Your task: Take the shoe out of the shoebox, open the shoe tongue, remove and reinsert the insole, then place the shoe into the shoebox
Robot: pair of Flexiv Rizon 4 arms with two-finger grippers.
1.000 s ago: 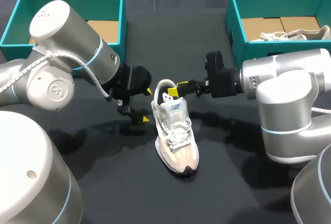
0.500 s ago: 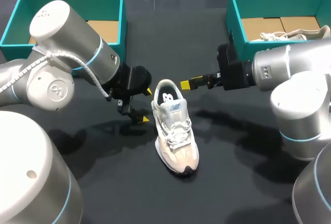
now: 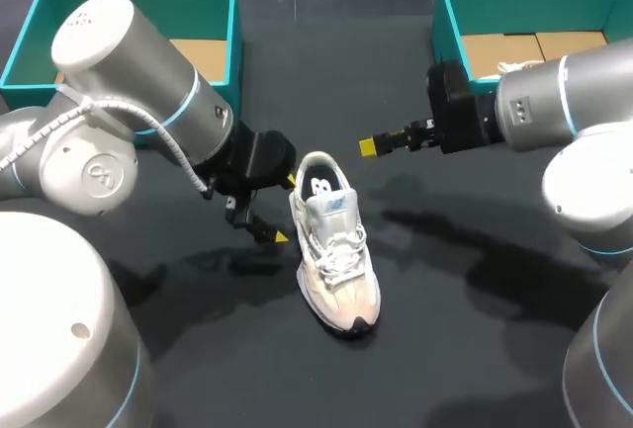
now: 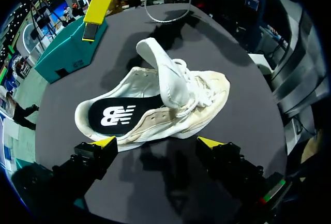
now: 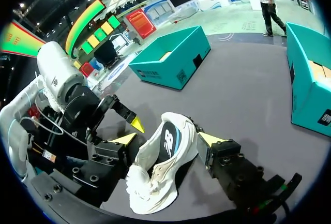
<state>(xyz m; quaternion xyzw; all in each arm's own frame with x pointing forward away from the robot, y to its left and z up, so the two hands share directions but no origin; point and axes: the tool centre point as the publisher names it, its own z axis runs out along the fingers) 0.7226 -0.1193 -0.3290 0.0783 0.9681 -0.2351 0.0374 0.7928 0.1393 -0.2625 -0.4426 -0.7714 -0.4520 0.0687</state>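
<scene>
The table (image 3: 445, 329) is a matte black surface. A pale sneaker (image 3: 334, 250) stands upright on its sole near the middle, with its toe toward the robot and its heel toward the far edge. In the left wrist view its tongue (image 4: 163, 76) is lifted up off the laces, and the black insole (image 4: 121, 114) lies flat inside the heel. Two teal boxes sit at the far corners. The left shoebox (image 3: 138, 8) shows a bare cardboard floor, and the right shoebox (image 3: 534, 3) holds a second shoe (image 3: 554, 67). A wide band of dark tabletop lies between the sneaker and each box, and more of it stretches from the toe toward the near edge. The left gripper (image 3: 287, 209) is low, just beside the sneaker's heel on the left. Its fingers are spread and hold nothing, and the shoe lies just ahead of the yellow tips. The right gripper (image 3: 368, 146) hangs apart from the sneaker on the far right of the heel, between it and the right shoebox. Its own wrist view shows its fingers parted and nothing in them.
</scene>
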